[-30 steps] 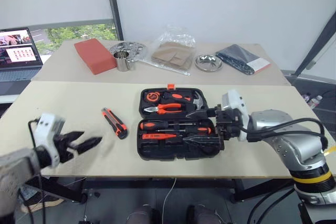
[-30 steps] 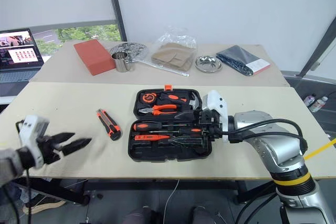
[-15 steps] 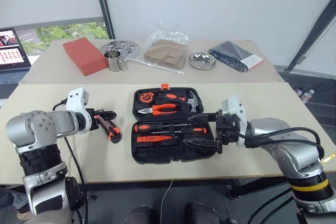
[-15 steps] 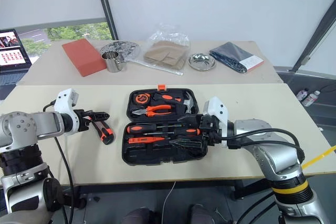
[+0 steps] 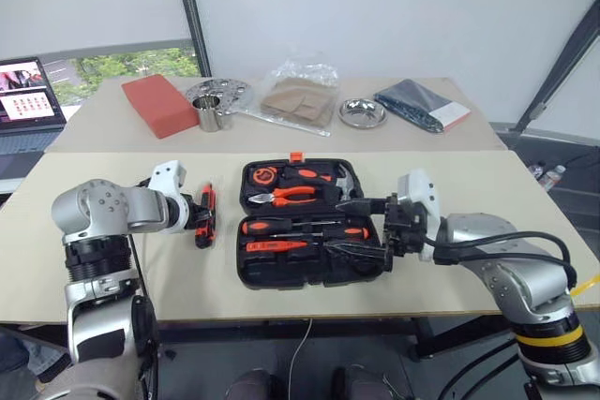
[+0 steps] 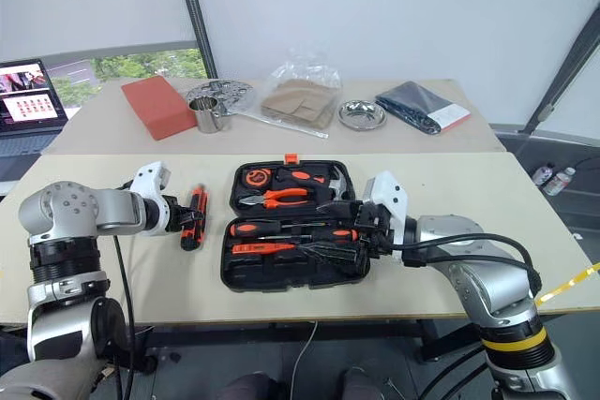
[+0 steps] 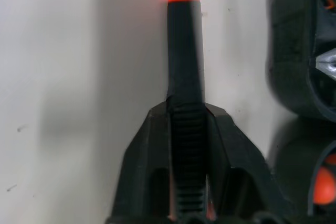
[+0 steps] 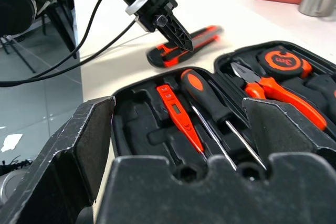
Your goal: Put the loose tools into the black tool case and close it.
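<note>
the knife (image 5: 202, 216) lies on the table (image 5: 147, 265) just left of the open case (image 5: 309, 222), its long axis running roughly front to back, near parallel to the case's left edge. the left gripper (image 5: 192, 214) comes at it from the left side, and in the left wrist view its two black fingers (image 7: 144, 161) sit closed against the knife's black ribbed body, one on each flank, the orange end sticking out past them. so the grip looks made, though the knife seems to rest on the table, not lifted. the case is to the right of the knife, and the left arm is clearly the nearer one. inside the case, screwdrivers (image 5: 300, 227), a tester (image 5: 281, 244), pliers (image 5: 291, 194) and a hammer (image 5: 342, 178) fill their recesses. the right gripper (image 5: 375, 227) hangs over the case's right end, jaws wide apart, holding nothing. the next move looks like the left gripper opening again, leaving the knife on the table.
</note>
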